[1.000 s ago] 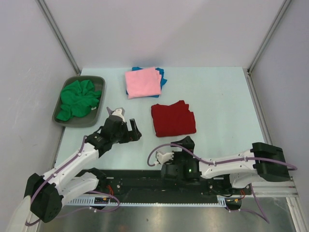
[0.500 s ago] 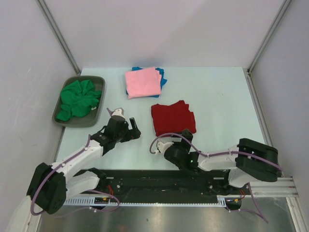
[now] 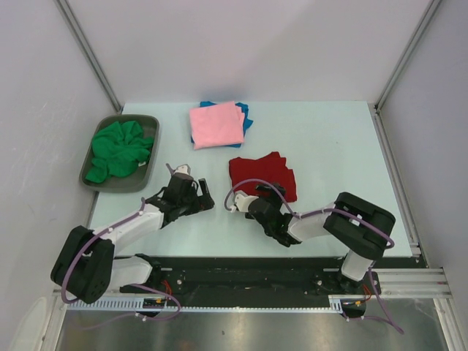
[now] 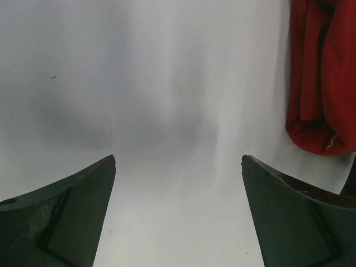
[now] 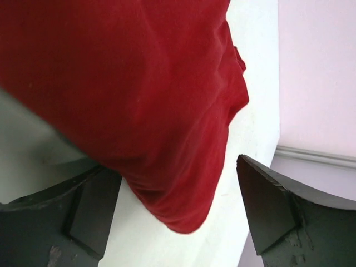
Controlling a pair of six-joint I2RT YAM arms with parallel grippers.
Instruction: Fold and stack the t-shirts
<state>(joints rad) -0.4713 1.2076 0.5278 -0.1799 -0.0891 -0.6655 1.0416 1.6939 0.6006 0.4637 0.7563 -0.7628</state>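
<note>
A dark red folded t-shirt (image 3: pixel 263 177) lies mid-table. Its near right corner (image 5: pixel 183 211) hangs between the wide-apart fingers of my right gripper (image 5: pixel 177 164), which is open around the cloth, not clamped on it. In the top view that gripper (image 3: pixel 247 202) sits at the shirt's near edge. My left gripper (image 3: pixel 199 196) is open over bare table (image 4: pixel 178 158), left of the red shirt (image 4: pixel 322 83). A folded pink t-shirt (image 3: pixel 216 124) lies on a blue one (image 3: pixel 246 117) at the back. A crumpled green t-shirt (image 3: pixel 117 150) fills the tray.
The grey tray (image 3: pixel 141 184) stands at the table's left edge, just behind the left arm. Grey walls close off the table at the back and on both sides. A black rail (image 3: pixel 241 274) runs along the near edge.
My right arm has reached forward from the near edge and brought its gripper around the red shirt's near right corner. The left gripper has shifted slightly forward and stays open.
</note>
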